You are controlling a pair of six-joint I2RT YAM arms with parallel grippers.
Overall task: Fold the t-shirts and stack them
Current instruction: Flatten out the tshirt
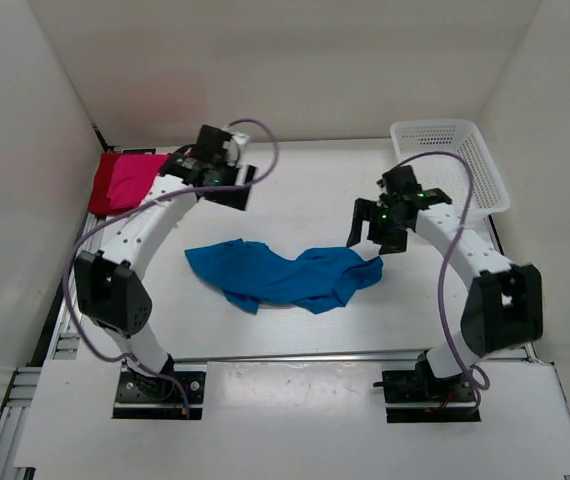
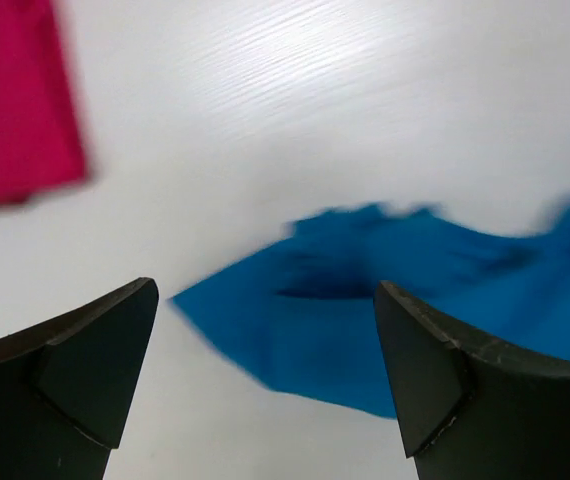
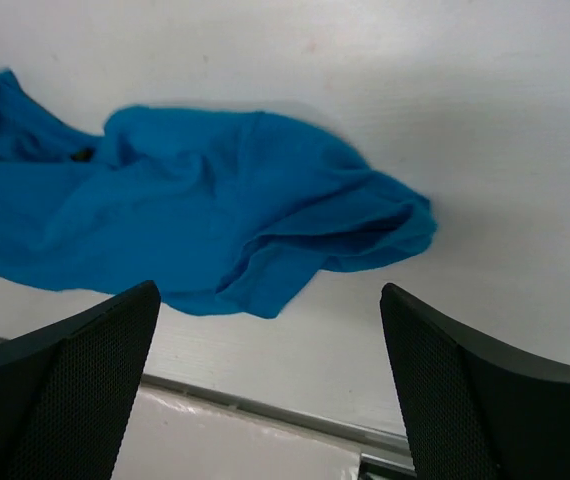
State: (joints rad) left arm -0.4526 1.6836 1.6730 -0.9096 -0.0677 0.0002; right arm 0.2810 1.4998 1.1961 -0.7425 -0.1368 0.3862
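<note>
A bright blue t-shirt point(image 1: 283, 275) lies crumpled and stretched out across the middle of the table. It also shows in the left wrist view point(image 2: 365, 300) and in the right wrist view point(image 3: 195, 220). A folded pink-magenta t-shirt point(image 1: 135, 175) lies at the back left, with dark red fabric point(image 1: 102, 192) showing along its left edge. The pink one also shows in the left wrist view point(image 2: 15, 100). My left gripper point(image 1: 237, 188) is open and empty, above the table behind the blue shirt point(image 2: 265, 290). My right gripper point(image 1: 375, 240) is open and empty, just above the shirt's right end point(image 3: 268, 292).
A white mesh basket point(image 1: 450, 165) stands at the back right, beside my right arm. White walls enclose the table on the left, back and right. A metal rail point(image 1: 295, 355) runs along the near edge.
</note>
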